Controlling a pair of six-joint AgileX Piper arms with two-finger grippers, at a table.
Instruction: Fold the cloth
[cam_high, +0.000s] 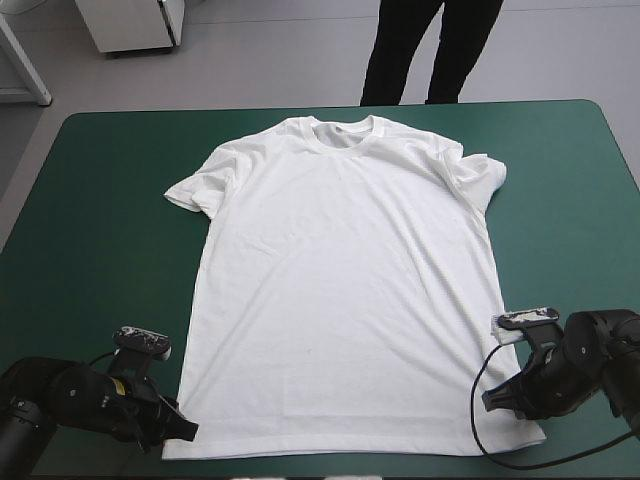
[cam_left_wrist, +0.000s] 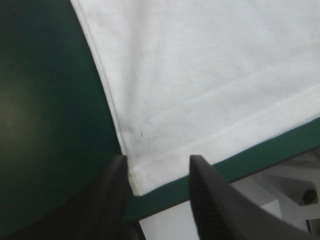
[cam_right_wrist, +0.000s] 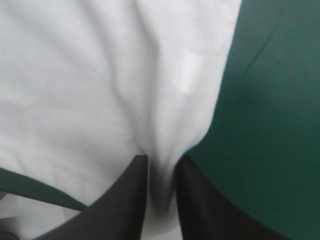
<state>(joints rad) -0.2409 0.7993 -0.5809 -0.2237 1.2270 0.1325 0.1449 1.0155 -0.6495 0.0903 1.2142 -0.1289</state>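
Observation:
The white T-shirt (cam_high: 340, 280) lies spread flat on the teal-green cover (cam_high: 100, 200), collar toward the far edge, hem near the front edge. My left gripper (cam_high: 175, 428) sits at the hem's left corner. In the left wrist view its fingers (cam_left_wrist: 116, 175) stand apart, with that corner of the T-shirt (cam_left_wrist: 200, 75) between them, so the left gripper (cam_left_wrist: 157, 162) is open. My right gripper (cam_high: 500, 395) is at the hem's right corner. In the right wrist view, the right gripper (cam_right_wrist: 162, 159) is all but shut, with the T-shirt (cam_right_wrist: 100, 75) bunched into folds between its fingers.
A band of teal-green cover shows on each side of the shirt. The hem runs close along the table's front edge (cam_left_wrist: 260, 155), and only a narrow strip of cover lies between them.

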